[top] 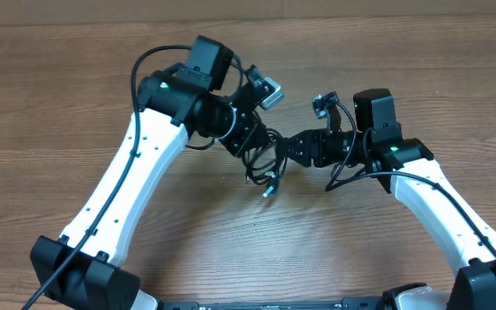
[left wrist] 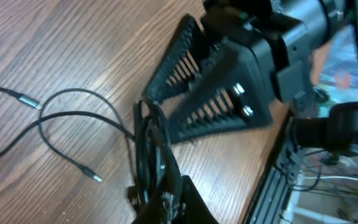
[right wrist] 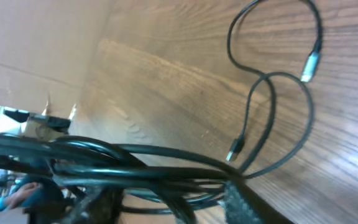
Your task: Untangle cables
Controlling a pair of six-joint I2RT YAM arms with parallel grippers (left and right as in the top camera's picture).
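Worktop: brown wood (top: 248, 258) with long, wavy grain; it fills nearly the whole overhead view.
Past one edge: a paler, plain brown panel (right wrist: 36, 31).
Past another edge: a bright, blurred area (left wrist: 350, 62) in blue and pink.
Light: even, with soft glare on the wood.

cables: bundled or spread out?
Mostly bundled: several strands of the cables run as one clump in both wrist views; only a few plug ends loop free above the table.
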